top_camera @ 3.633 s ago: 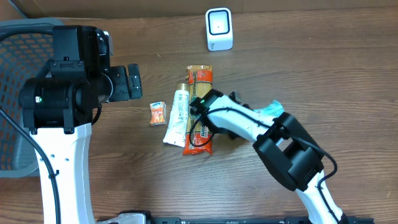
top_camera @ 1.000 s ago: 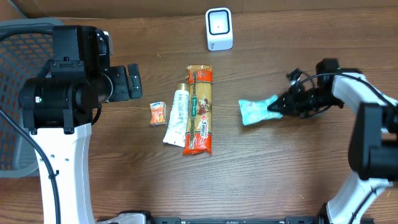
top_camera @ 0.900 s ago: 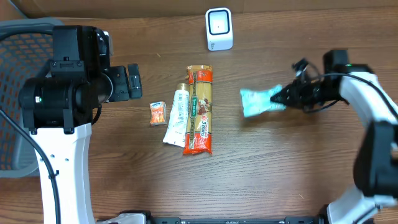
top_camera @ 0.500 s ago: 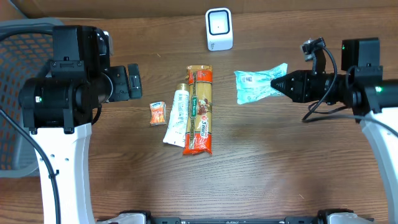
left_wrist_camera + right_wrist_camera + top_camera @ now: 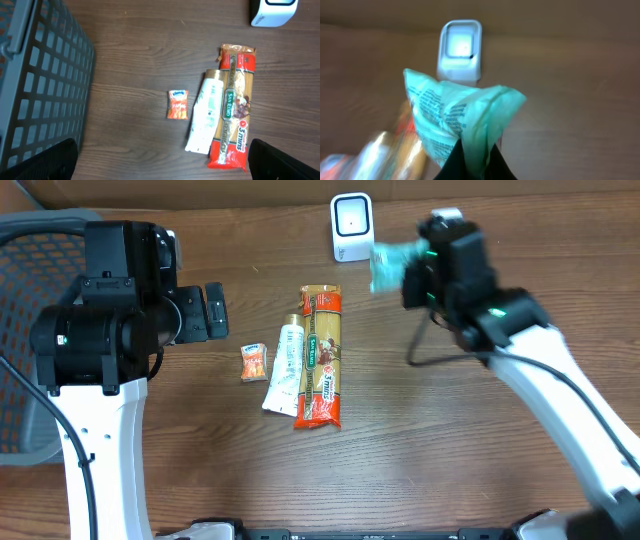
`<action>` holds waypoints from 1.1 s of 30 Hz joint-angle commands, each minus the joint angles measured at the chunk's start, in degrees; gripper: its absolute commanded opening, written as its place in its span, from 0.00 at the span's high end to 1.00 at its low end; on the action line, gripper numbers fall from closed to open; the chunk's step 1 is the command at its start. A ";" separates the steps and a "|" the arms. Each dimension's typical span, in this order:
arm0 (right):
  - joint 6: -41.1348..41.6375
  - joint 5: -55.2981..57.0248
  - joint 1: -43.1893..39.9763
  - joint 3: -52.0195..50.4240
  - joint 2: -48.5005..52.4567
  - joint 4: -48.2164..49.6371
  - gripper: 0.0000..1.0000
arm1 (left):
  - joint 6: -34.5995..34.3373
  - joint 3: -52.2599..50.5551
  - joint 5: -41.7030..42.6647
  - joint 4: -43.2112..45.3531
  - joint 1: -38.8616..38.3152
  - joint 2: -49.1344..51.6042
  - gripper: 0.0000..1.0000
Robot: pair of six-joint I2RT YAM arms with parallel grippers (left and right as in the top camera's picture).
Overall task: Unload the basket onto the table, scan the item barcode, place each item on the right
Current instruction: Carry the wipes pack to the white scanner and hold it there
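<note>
Closest to our side of the table, our left gripper [image 5: 162, 152] hangs with its jaws spread wide and nothing between them. It sits above bare wood near the grey basket [image 5: 40, 75], which we judge is a parked position that keeps it out of the working arm's way. Below it three items lie mid-table: a small orange sachet [image 5: 177, 104] on its own, a white tube [image 5: 206, 117] just beside it, and a long pasta pack [image 5: 234, 112] lying against the tube. They are probably waiting their turn.

Farther out, our right gripper [image 5: 472, 162] is pinched tight on a gathered corner of the teal packet [image 5: 452, 120]. Because of that hold, the pouch fans upward with its printed face clear of the fingers. The print is blurred, so we cannot tell whether the barcode itself is showing.

Farthest off stands the white scanner [image 5: 460, 49], at the table's back edge with its window facing up. Overhead, the packet [image 5: 388, 265] is raised just beside the scanner [image 5: 352, 227], near it but apparently not touching. We judge it is being presented there for reading.
</note>
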 commanded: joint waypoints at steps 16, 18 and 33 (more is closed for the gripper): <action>-70.16 15.72 2.89 2.34 30.40 60.48 0.96 | -0.17 0.07 -0.68 -0.02 0.44 0.17 0.00; -71.87 15.69 2.89 2.34 32.30 65.40 0.96 | -0.17 0.07 -0.68 -0.02 0.44 0.17 0.00; -83.43 13.42 2.97 2.40 37.64 72.52 0.96 | -0.17 0.07 -0.68 -0.02 0.44 0.17 0.00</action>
